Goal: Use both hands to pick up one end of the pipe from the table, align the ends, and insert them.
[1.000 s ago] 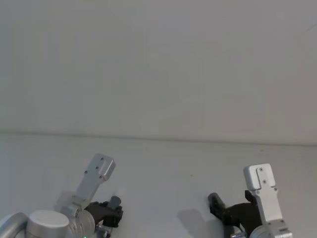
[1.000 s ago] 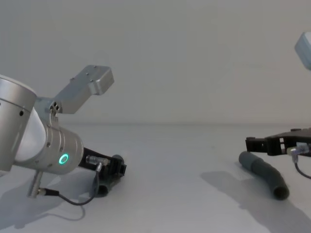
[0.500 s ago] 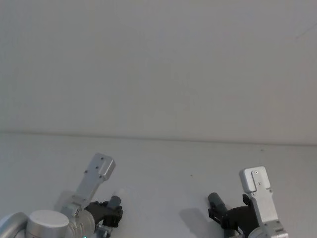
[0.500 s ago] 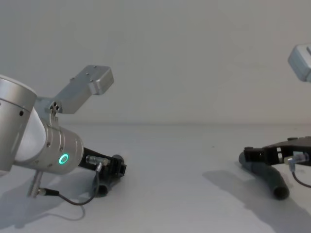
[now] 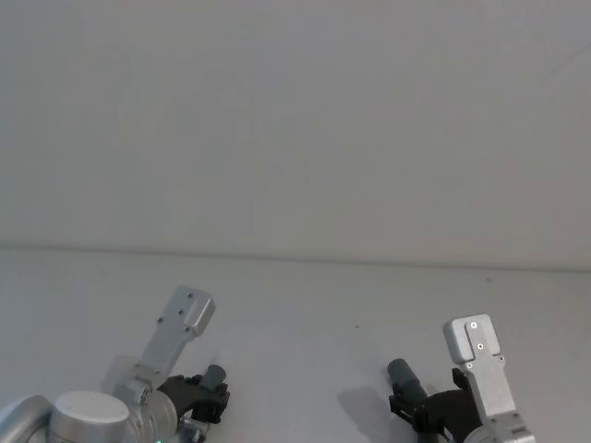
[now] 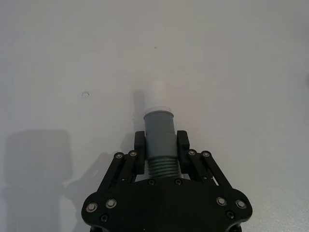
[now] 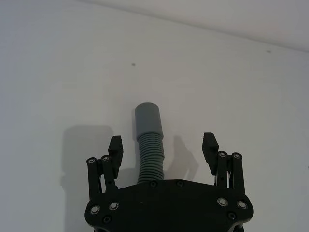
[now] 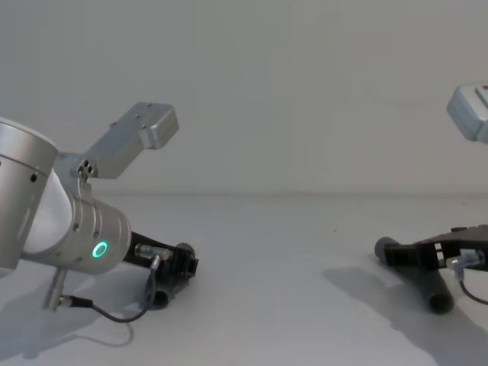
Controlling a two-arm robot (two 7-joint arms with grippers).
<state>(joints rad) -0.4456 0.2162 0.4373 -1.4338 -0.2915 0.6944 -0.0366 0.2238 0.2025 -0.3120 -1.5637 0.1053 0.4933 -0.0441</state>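
Down at the table, my left gripper clamped the white-tipped hose; my right gripper, jaws apart, straddled the grey-cuffed hose.

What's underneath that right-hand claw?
A grey corrugated hose lying on the table, between the open fingers of the right gripper, its smooth cuff poking out ahead. The hose's back part is hidden beneath the gripper body.

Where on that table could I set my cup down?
The middle of the table, between the left claw and the right claw, is bare, as is the strip behind them toward the wall. Crowded around the white-tipped hose and grey hose.
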